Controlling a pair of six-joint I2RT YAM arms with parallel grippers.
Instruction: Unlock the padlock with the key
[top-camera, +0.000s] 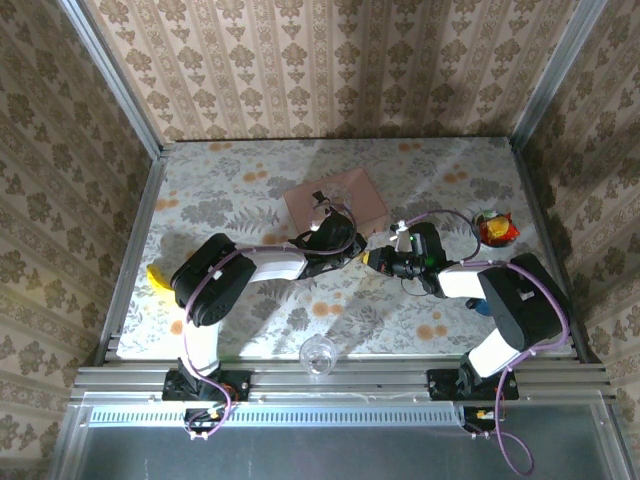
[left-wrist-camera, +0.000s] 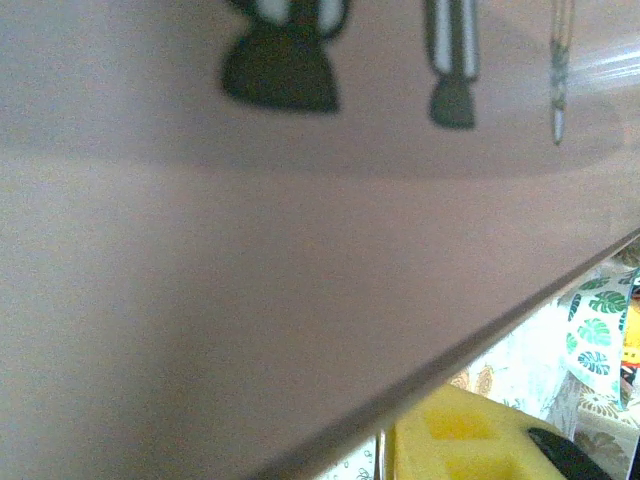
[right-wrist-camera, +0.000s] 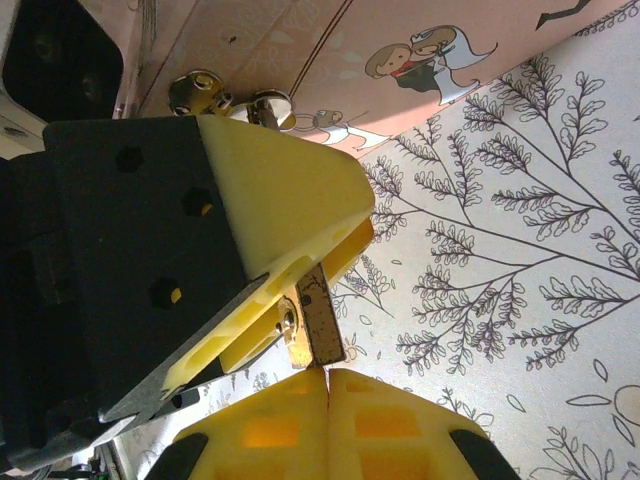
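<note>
Left gripper (right-wrist-camera: 315, 285) first: black body, chunky yellow plastic fingers, and they look clamped on the padlock (right-wrist-camera: 312, 330), right at the near edge of the pink box (top-camera: 335, 198). Padlock's tiny: brass-gold, flat-sided, hard metal, w/ a small round detail on one face, maybe the keyway. Shackle: can't pick it out.

Handling call: stiff, light, but smooth and slippery, so it'll prob try to twist in the pads once torque goes in. Best hold is across the flat faces of the body, keyway end poking clear, approx how it sits now.

Box itself: matte pink, cartoon figures printed on it, sharp straight edge.

Moving right: right gripper (right-wrist-camera: 328, 395), just off the box's near-right corner, ribbed yellow fingers (right-wrist-camera: 270, 430) pressed together, tips touching the padlock's end. The key: too thin to make out in that seam, so can't say it's pinched there. If it is, it's thin, rigid, easy to slip, so hold the bow, not the blade.

Tablecloth (right-wrist-camera: 520, 250) underneath: glossy, leafy print.
</note>
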